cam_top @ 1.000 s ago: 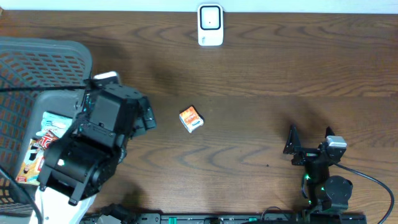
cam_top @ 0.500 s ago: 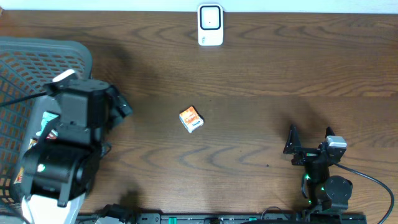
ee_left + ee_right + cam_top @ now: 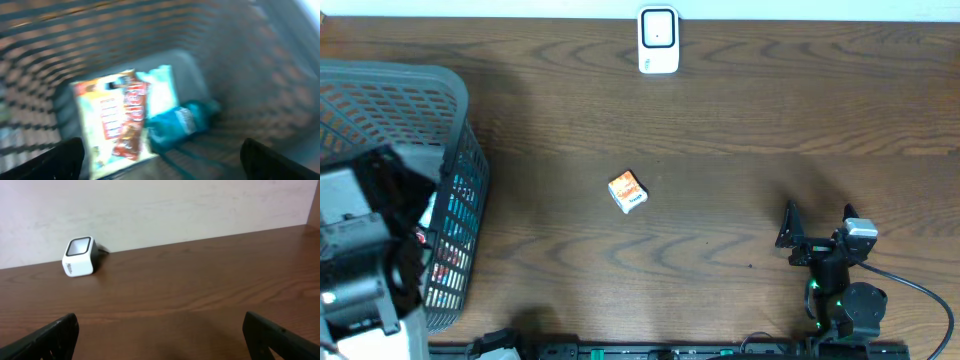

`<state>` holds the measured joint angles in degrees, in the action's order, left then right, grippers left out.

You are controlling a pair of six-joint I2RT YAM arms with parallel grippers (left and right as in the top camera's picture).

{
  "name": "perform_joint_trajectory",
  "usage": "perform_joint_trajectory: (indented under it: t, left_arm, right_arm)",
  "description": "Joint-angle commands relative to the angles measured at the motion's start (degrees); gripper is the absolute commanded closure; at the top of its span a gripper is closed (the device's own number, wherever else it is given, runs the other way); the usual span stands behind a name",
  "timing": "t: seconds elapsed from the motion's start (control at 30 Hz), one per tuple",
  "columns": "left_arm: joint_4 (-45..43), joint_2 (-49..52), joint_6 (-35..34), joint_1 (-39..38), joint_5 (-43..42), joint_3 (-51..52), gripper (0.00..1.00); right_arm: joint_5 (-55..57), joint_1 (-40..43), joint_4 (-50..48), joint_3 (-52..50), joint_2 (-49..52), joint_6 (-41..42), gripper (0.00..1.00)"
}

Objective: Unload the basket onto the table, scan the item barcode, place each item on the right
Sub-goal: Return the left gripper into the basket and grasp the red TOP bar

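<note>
brown wood-grain table [image 3: 740, 130] runs under both my arms; the small orange and white carton [image 3: 628, 191], the thing to be scanned, lies alone near the middle of it, tilted against the grain, touching neither of my grippers; well beyond it, at the far edge by the pale wall, stands the white boxy barcode scanner with a dark window [image 3: 658, 41], and bare wood lies between the two.

my left gripper [image 3: 160, 165] hangs over the grey plastic mesh basket [image 3: 410, 85] at the table's left end, jaws spread wide with nothing between them; its view is blurred, but down on the basket floor i can make out a flat cream packet with red lettering [image 3: 112, 122], a crumpled teal wrapper [image 3: 175, 125] just beside it and a pale blue pouch [image 3: 160, 90] behind them, the three overlapping; the basket's slatted right wall stands between this gripper and the carton.

my right gripper [image 3: 162, 340] sits low near the front right of the table, fingers fully apart and empty, facing the back wall; the scanner shows in its view up to the left; the carton is well apart to its left and out of that view.
</note>
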<state>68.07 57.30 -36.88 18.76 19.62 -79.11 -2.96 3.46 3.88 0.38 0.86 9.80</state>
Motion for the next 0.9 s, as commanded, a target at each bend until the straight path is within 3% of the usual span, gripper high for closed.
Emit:
perform_joint_trajectory:
  t: [0.0, 0.27, 0.37, 0.53, 0.8, 0.87]
  left_arm:
    - [1.90, 2.97, -3.56, 7.48, -0.11, -0.46, 0.01]
    - [-0.26, 12.02, -3.30, 19.69, -10.21, 7.74, 0.00]
    - [-4.90, 16.04, 0.90, 20.33, -12.41, 12.76, 0.13]
    - [-12.70, 22.73, 9.31, 20.33, -18.71, 18.95, 0.20]
    - [-14.86, 33.16, 12.02, 20.33, -19.26, 20.00, 0.22]
    - [-15.02, 35.28, 12.02, 20.33, -19.30, 20.00, 0.33]
  right_arm:
    - [0.26, -0.50, 0.22, -0.07, -0.15, -0.66, 0.01]
    - [0.26, -0.50, 0.22, -0.07, -0.15, -0.66, 0.01]
    - [0.26, -0.50, 0.22, -0.07, -0.15, -0.66, 0.01]
    - [0.26, -0.50, 0.22, -0.07, -0.15, -0.66, 0.01]
    - [0.26, -0.50, 0.22, -0.07, -0.15, -0.66, 0.01]
    - [0.26, -0.50, 0.22, -0.07, -0.15, -0.66, 0.01]
